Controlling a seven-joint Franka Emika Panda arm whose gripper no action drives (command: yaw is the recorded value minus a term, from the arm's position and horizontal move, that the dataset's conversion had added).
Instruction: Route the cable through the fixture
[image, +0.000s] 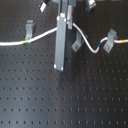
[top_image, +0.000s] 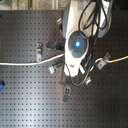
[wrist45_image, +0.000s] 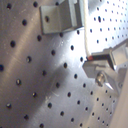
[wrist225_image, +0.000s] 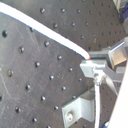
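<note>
Evidently the tool (wrist225_image: 91, 64) pinches the cable (wrist225_image: 47, 34), a light, limp cord best held close beside the fixture (image: 76, 44) to keep control

cable (image: 42, 36): showing white, green band, yellow and blue marks
fixture (image: 75, 44): showing grey
board (image: 64, 95): showing black, dotted hole grid
</note>
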